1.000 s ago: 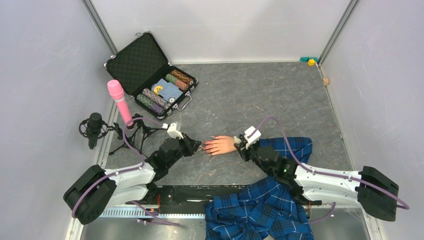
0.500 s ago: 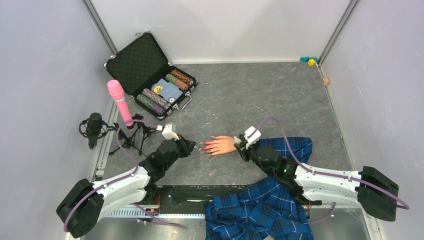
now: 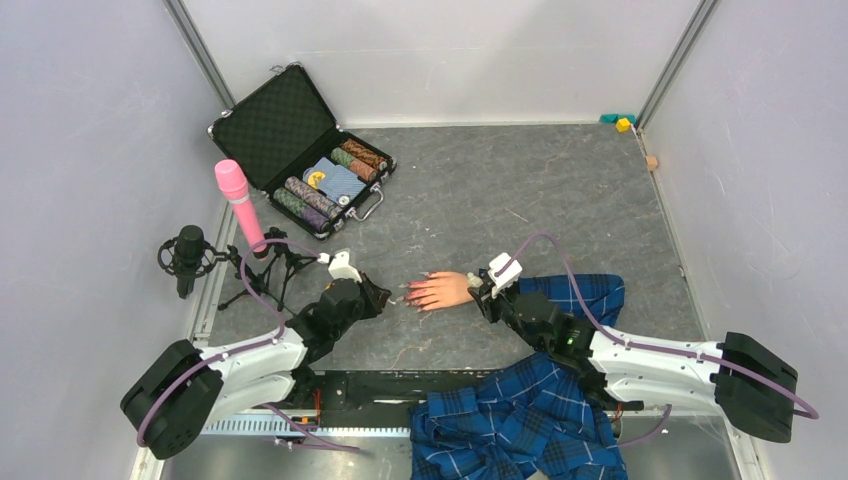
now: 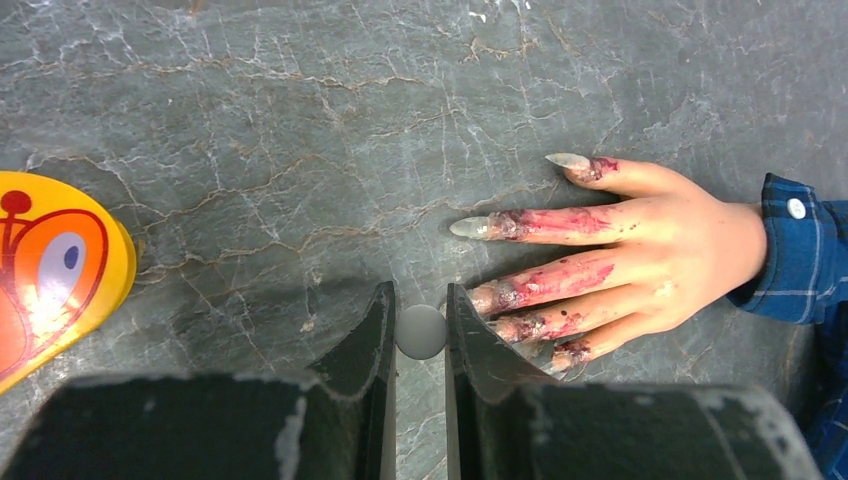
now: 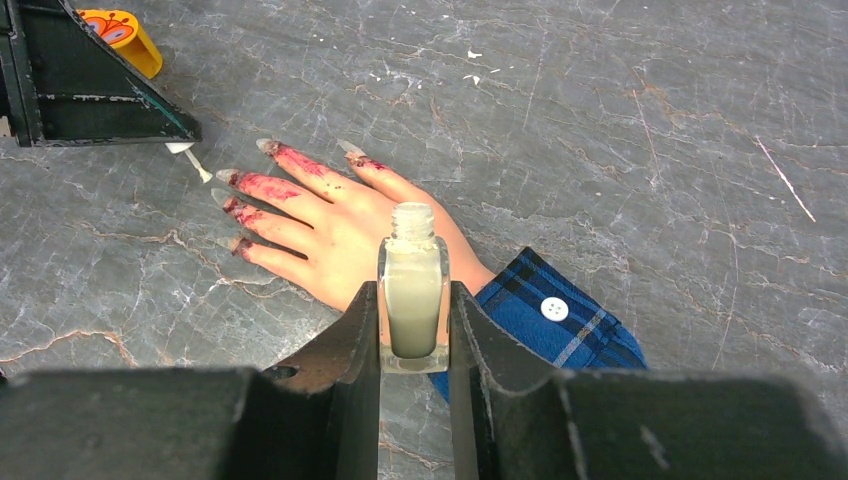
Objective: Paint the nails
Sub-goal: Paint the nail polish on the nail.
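Observation:
A flesh-coloured mannequin hand [image 3: 442, 289] in a blue plaid sleeve [image 3: 580, 292] lies palm down, fingers pointing left. Its pointed nails [image 4: 470, 228] have pale tips, and red smears run along the fingers [image 5: 265, 185]. My left gripper [image 4: 421, 300] is shut on a small white brush cap [image 4: 421, 331], just left of the fingertips. In the right wrist view its brush [image 5: 197, 165] hangs a little short of the nails. My right gripper [image 5: 413, 295] is shut on an uncapped clear bottle [image 5: 412, 270] of pale liquid, held upright over the wrist.
An open black case [image 3: 300, 150] of poker chips sits far left, beside a pink microphone [image 3: 238, 205] and a black one on a tripod [image 3: 188, 255]. A yellow-orange object [image 4: 50, 270] lies left of my left gripper. Plaid cloth [image 3: 520, 420] is heaped at the near edge.
My left gripper has drawn back to the left, a little away from the fingertips, still holding the cap. The right arm and the bottle have not moved.

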Motion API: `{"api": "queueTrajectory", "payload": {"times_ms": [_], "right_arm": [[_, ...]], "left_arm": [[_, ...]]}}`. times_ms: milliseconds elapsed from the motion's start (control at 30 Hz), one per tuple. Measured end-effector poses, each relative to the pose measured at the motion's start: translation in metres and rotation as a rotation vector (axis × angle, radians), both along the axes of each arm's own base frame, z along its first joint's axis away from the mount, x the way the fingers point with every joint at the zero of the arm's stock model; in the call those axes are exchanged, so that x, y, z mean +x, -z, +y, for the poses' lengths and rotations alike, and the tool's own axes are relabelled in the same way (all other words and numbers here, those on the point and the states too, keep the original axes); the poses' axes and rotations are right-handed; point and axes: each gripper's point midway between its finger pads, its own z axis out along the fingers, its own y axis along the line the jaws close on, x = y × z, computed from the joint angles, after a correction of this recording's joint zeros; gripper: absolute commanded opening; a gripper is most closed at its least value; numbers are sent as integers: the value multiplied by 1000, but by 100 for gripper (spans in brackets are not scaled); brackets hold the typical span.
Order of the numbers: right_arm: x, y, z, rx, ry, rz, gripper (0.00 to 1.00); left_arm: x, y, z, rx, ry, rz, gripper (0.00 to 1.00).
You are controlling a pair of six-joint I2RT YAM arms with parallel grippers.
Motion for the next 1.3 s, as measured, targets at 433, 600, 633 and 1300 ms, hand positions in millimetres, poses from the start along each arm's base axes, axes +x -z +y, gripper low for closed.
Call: {"api": "queueTrajectory", "payload": {"times_ms": [433, 600, 633, 1300], "right_arm": [[0, 0, 0, 0, 0, 0, 0], [0, 0, 0, 0, 0, 0, 0], [0, 0, 0, 0, 0, 0, 0], [0, 0, 0, 0, 0, 0, 0]], "left_arm": [[4, -6, -5, -23, 4, -22, 2], [4, -5, -8, -30, 17, -19, 2], [4, -6, -8, -30, 17, -20, 2], [8, -11, -13, -49, 24, -36, 2]]}}
